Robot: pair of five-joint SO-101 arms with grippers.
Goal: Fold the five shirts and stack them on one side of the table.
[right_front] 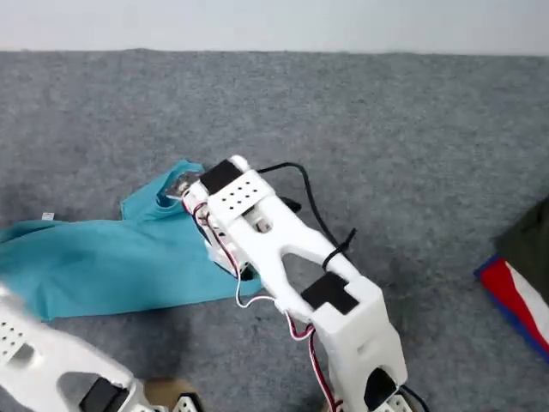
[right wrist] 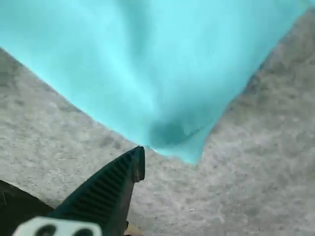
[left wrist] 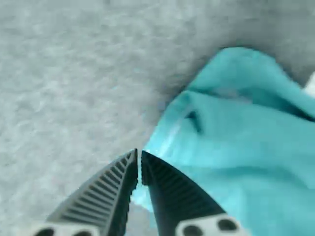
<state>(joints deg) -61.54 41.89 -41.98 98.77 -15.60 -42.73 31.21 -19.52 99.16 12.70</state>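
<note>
Teal shirt point(right_front: 103, 262) is lying rumpled, half spread out on the table's point(right_front: 386, 120) left (collar end bunching up); dark green shirt point(right_front: 532, 240) and red-white-blue shirt point(right_front: 513, 296) are poking in at the right edge.

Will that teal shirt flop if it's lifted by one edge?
Probably: the teal shirt lies in soft folds, so it should drape and sag. It looks thin, likely light. Pushed on the fuzzy grey surface, it may bunch, not slide.

Teal shirt point(right_front: 103, 262), grey table point(right_front: 412, 120), white arms point(right_front: 283, 240).
</note>
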